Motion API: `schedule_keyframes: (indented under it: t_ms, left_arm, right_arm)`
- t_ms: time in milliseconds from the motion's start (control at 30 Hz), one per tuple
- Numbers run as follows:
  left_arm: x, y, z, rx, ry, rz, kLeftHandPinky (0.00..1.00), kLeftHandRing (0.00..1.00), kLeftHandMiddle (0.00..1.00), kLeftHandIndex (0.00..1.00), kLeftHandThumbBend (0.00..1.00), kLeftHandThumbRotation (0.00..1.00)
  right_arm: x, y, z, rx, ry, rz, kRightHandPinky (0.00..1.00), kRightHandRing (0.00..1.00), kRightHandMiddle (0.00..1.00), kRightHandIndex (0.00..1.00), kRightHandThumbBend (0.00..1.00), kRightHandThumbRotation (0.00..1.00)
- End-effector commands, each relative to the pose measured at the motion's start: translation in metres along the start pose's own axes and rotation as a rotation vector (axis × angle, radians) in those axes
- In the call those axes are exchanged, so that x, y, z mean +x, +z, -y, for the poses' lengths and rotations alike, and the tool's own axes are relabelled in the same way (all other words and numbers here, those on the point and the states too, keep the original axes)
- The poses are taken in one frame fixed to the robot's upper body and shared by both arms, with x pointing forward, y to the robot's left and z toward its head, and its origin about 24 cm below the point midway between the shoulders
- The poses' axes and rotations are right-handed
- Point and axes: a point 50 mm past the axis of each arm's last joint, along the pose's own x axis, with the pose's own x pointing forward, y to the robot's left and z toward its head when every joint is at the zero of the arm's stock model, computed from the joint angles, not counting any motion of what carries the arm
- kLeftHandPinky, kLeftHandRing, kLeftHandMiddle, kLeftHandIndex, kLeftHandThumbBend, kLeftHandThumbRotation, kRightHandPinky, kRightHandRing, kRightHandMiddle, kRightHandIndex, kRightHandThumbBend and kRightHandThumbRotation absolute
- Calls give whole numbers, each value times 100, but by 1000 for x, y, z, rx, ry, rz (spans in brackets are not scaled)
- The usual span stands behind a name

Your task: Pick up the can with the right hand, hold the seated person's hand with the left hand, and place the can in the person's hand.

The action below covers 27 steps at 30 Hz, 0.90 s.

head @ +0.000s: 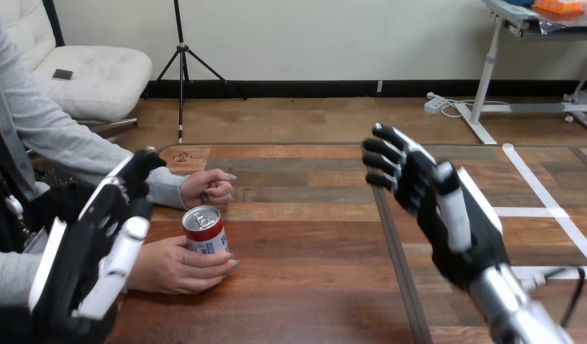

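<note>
Can point(203, 227) bottom behind person's fingers point(215, 262)

the wooden bench point(312, 287) is made of planks in mixed browns, greyer toward the far edge. a dark seam point(398, 251) runs across it from far edge to near edge, right of the middle. white tape point(541, 191) lies on the right part: one long slanting strip with two shorter strips branching off it. the person's farther hand point(208, 190), closed in a fist, rests on the bench near its far left corner.
</note>
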Motion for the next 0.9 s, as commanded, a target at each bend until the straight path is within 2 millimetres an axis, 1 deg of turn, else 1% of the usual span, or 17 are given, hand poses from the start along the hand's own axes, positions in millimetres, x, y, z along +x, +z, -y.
schedule_keyframes:
  t_ms: [0, 133, 400, 600, 867]
  left_arm:
    - [0, 20, 5, -13, -4, 94, 100, 100, 100, 99, 31, 87]
    - [-9, 19, 7, -25, -21, 94, 100, 100, 100, 100, 31, 89]
    - [-18, 18, 12, -80, -38, 100, 100, 100, 100, 100, 31, 90]
    - [-23, 19, 17, -98, -48, 94, 100, 100, 100, 100, 34, 91]
    - [-24, 21, 22, -105, -53, 102, 100, 100, 100, 100, 35, 91]
  right_arm:
    - [-5, 15, -7, 18, -13, 81, 97, 95, 95, 96, 100, 100]
    - [-18, 14, -13, 30, -16, 78, 99, 97, 97, 97, 99, 100]
    - [-33, 13, -20, 57, -11, 81, 100, 99, 99, 98, 96, 100]
    - [-41, 13, -24, 71, -10, 77, 100, 99, 99, 99, 92, 100]
    - [-48, 14, -26, 84, 6, 64, 100, 99, 99, 99, 89, 100]
